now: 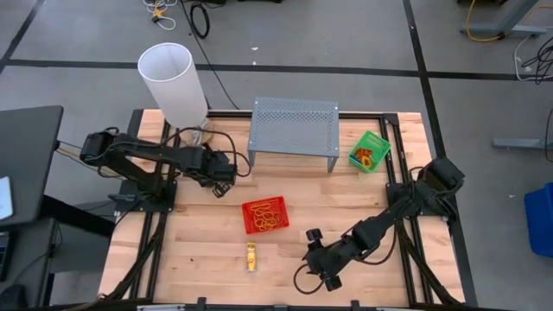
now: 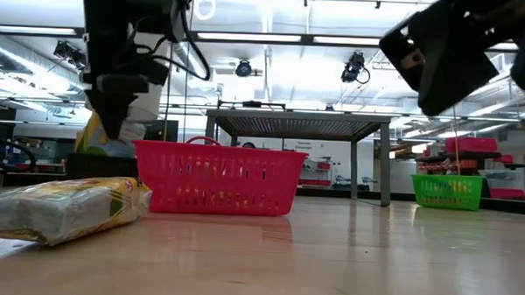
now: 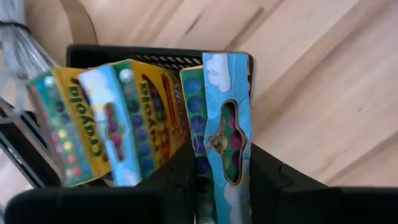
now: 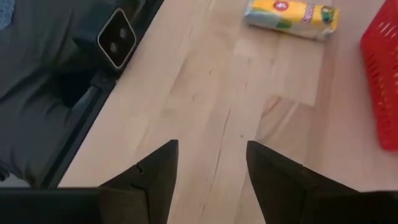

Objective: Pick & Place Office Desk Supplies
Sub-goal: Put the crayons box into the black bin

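Note:
My left gripper (image 3: 225,186) is shut on a blue packet with clouds and coloured dots (image 3: 227,134), right over a black box (image 3: 155,55). In the box, yellow-green crayon boxes (image 3: 93,130) and a green packet (image 3: 194,106) lean side by side. In the low view the black box (image 2: 95,165) stands on the table under that gripper (image 2: 115,107). My right gripper (image 4: 211,168) hangs open above bare wood near the table's front edge (image 1: 313,252). A yellow packet (image 4: 291,17) lies flat beyond it. Next to it is a red mesh tray (image 1: 265,215) holding rubber bands. My left gripper pinches the blue packet by its two long sides (image 3: 214,180) between its two fingers, coming steeply from above and lying along the packet. The packet stands on end, its far end (image 3: 227,65) down in the black box beside the green packet. Whether it touches the bottom cannot be told.
A grey perforated stand (image 1: 294,128) stands at the back middle, with a green mesh tray (image 1: 370,151) to its right. A tall white cylinder (image 1: 173,79) rises at the back left, close to my left arm. Open wood lies between the red tray and the right arm.

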